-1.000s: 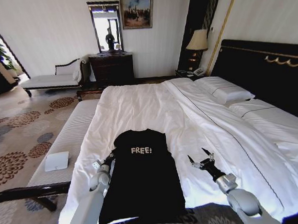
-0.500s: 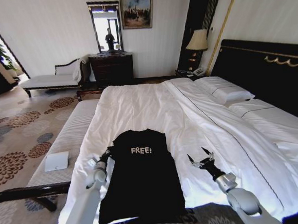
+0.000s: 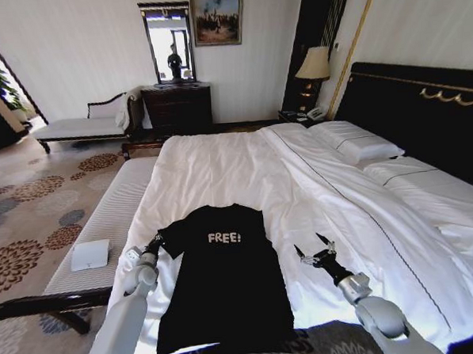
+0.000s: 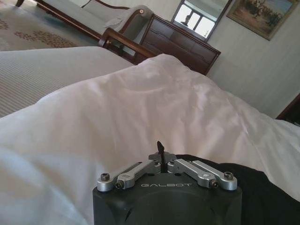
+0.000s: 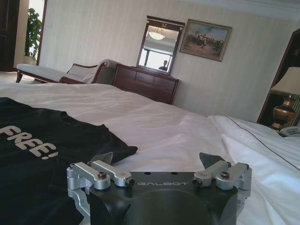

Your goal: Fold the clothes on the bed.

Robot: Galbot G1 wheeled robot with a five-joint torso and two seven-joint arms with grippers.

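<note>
The clothes, a black T-shirt (image 3: 226,288) with white "FREE!" lettering, lie flat on the near part of the bed (image 3: 220,166), with the collar end farther from me. My left gripper (image 3: 155,245) is shut on the shirt's left sleeve, which is drawn out sideways to the left. In the left wrist view the left gripper (image 4: 161,153) has its fingers pressed together, with the black fabric (image 4: 243,187) beside it. My right gripper (image 3: 313,251) hovers open over the white sheet just right of the shirt. In the right wrist view that gripper (image 5: 157,161) is spread wide beside the shirt (image 5: 37,154).
A long white-cushioned bench (image 3: 104,220) runs along the bed's left side with a white box (image 3: 91,254) on it. Pillows (image 3: 358,145) and the dark headboard (image 3: 423,108) are on the right. A dresser (image 3: 177,107) and a lamp (image 3: 314,66) stand by the far wall.
My left gripper has moved left and slightly away from me, drawing the shirt's left sleeve out from the body. The right gripper has barely shifted.
</note>
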